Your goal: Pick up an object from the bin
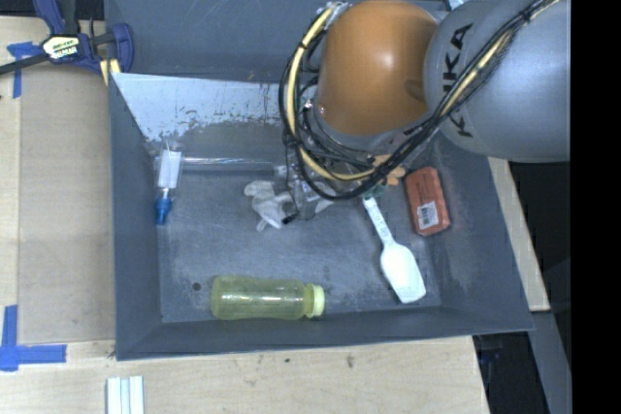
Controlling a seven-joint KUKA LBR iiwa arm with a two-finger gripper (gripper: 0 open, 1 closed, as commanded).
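Gripper (294,197): hangs low over the middle of the grey metal bin (136,238), tucked beneath the orange dome-shaped wrist cover (374,63).
Grip: cannot tell whether released or clenched; too much hidden under the wrist.
Nearest thing: crumpled pale grey-white scrap, perhaps foil or plastic wrap (262,205), lying on the bin floor just beside the gripper on the view's left; touching or a little apart, cannot tell.
Other things: translucent yellow-green plastic bottle (267,298) on its side near the front wall; white plastic spoon (393,252) to the gripper's lower right in the view; reddish-brown rectangular block (428,201) by the right wall; small white-and-blue tube (166,184) by the left wall.
Done: apparently only the approach, with the gripper down near the floor.
Left: by the look of it, closing on one thing, lifting it, and carrying it clear of the bin; nothing seen raised yet.
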